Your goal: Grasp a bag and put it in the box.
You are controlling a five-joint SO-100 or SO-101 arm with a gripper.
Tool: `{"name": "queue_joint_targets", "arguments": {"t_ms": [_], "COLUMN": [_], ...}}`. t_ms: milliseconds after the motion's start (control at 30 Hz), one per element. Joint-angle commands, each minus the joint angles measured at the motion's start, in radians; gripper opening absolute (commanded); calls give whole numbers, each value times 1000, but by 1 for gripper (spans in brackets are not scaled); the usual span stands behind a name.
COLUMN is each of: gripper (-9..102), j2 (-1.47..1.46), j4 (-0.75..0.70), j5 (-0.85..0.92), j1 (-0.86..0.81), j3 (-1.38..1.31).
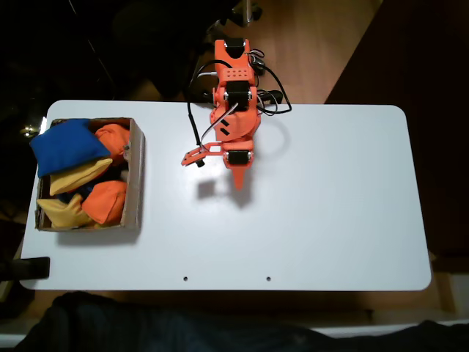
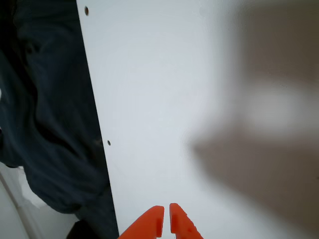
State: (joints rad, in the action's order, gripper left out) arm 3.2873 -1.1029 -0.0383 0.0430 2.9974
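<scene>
The blue bag (image 1: 67,146) lies on top of the pile in the brown cardboard box (image 1: 135,176) at the table's left end in the fixed view, leaning over the box's upper left rim. My orange gripper (image 1: 239,182) hangs over the bare middle of the table, well to the right of the box, folded back near the arm's base. In the wrist view the gripper (image 2: 166,214) has its two orange fingertips nearly touching, shut with nothing between them, above bare white tabletop.
Orange beanbags (image 1: 106,199) and yellow beanbags (image 1: 73,176) fill the box under the blue one. The white table (image 1: 330,220) stretches to the right. A dark cloth (image 2: 45,124) lies past the table's front edge. Cables (image 1: 271,95) trail at the arm's base.
</scene>
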Motion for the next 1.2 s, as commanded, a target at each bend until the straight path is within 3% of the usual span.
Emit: {"name": "queue_joint_targets", "arguments": {"t_ms": [0,1167], "gripper": [0,0], "j2": [9,9], "j4": [-9,-183], "j5": [6,-64], "j1": [12,-41], "j3": [-8,-51]}}
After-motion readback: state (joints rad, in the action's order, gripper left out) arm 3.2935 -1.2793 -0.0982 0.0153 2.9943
